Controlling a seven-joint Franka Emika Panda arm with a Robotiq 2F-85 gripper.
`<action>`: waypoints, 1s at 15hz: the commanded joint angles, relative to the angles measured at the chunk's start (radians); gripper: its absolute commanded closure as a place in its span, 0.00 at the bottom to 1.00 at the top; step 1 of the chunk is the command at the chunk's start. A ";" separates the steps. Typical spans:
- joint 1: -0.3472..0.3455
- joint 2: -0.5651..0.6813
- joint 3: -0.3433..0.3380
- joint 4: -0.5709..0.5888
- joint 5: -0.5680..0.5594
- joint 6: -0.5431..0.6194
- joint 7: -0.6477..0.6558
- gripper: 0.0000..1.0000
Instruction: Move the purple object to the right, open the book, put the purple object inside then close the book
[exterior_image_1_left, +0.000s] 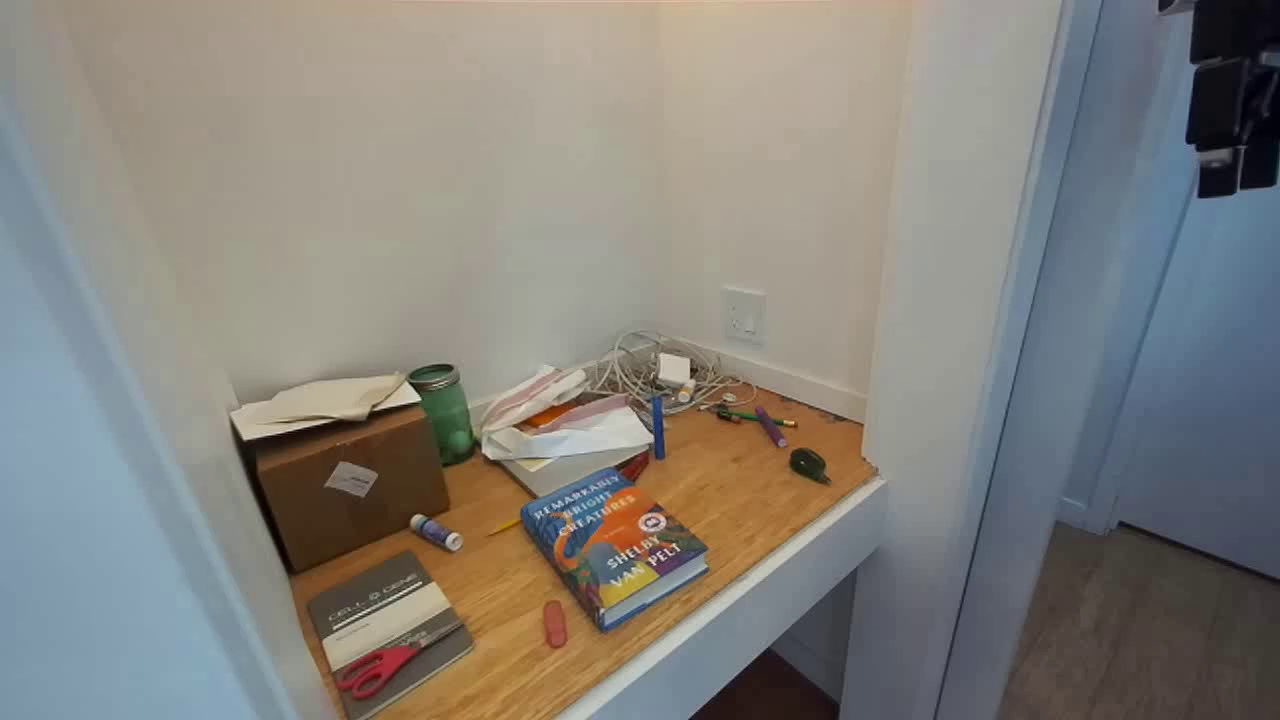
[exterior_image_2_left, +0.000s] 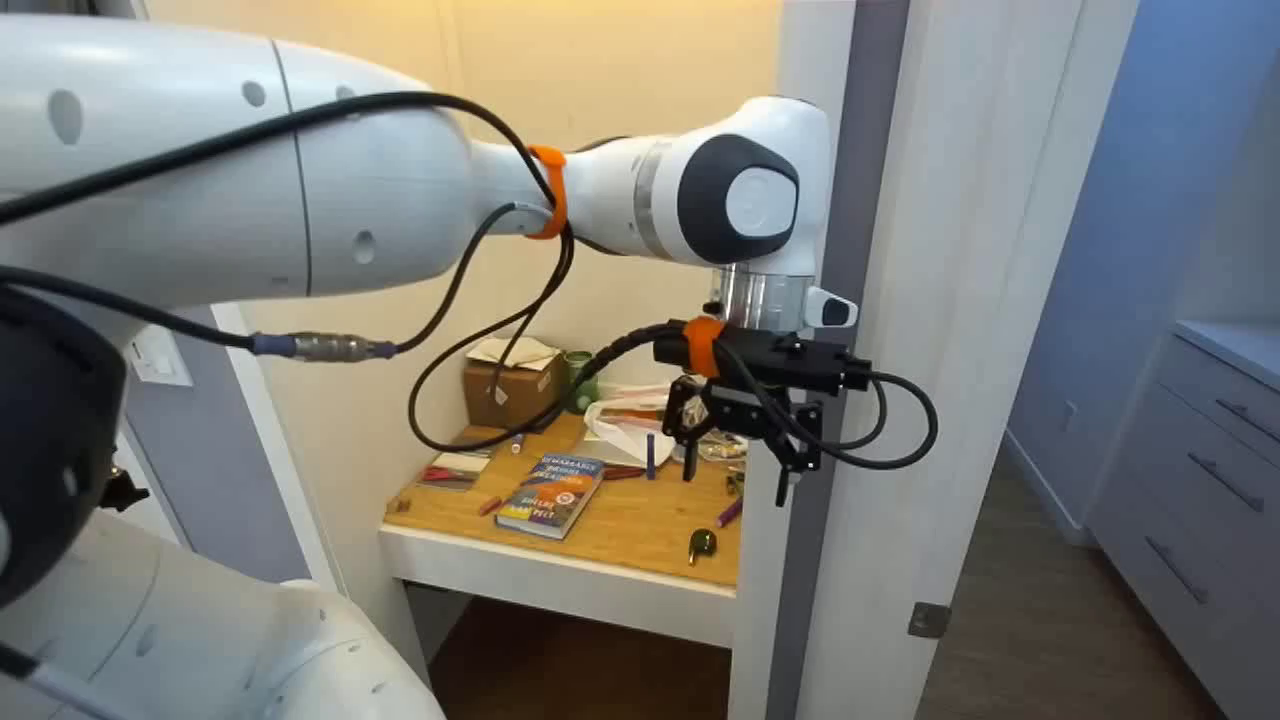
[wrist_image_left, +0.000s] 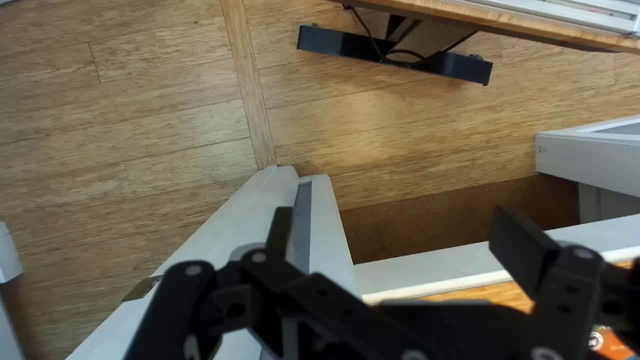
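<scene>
Black jaws spread wide, holding nothing, raised well apart from tabletop (exterior_image_1_left: 742, 502). Purple marker (exterior_image_1_left: 771, 428) lying there, near dark green item (exterior_image_1_left: 808, 464). Book (exterior_image_1_left: 615, 545) closed, cover up, between marker and grey notebook (exterior_image_1_left: 378, 592); red scissors (exterior_image_1_left: 388, 662) on notebook.

cardboard box (exterior_image_1_left: 375, 510) | green jar (exterior_image_1_left: 446, 420) | red scissors (exterior_image_1_left: 385, 666) on grey notebook (exterior_image_1_left: 385, 618)

Hand (exterior_image_2_left: 735, 482) downward, fingers (wrist_image_left: 522, 250) wide apart
</scene>
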 joint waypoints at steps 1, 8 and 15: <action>-0.003 0.001 0.002 0.003 0.001 -0.002 -0.001 0.00; 0.021 0.007 0.020 -0.010 0.035 -0.012 0.001 0.00; 0.118 0.054 0.136 -0.044 0.236 -0.037 0.115 0.00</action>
